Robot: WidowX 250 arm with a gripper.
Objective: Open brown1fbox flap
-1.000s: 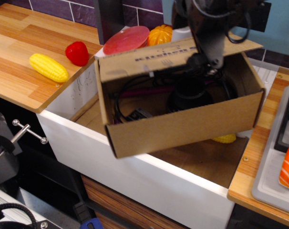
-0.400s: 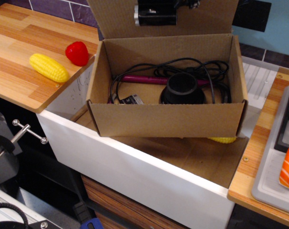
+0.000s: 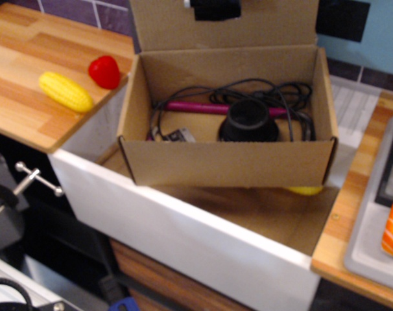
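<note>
Your gripper (image 3: pixel 215 8) sat at the far edge against the raised flap (image 3: pixel 261 23); its fingers' state couldn't be told. The box (image 3: pixel 226 162) stood open, holding black cables (image 3: pixel 274 91).

You look down on a wooden countertop (image 3: pixel 28 71) at left, light planks, and another wood counter (image 3: pixel 358 194) at right. Between them a white sink basin (image 3: pixel 183 240) with a brown floor. Behind, purple tiled wall (image 3: pixel 106 16) with pale grout, and a light blue panel (image 3: pixel 384 32) at upper right. Below left, dark space with metal fittings (image 3: pixel 34 178). Light is even and soft.
</note>
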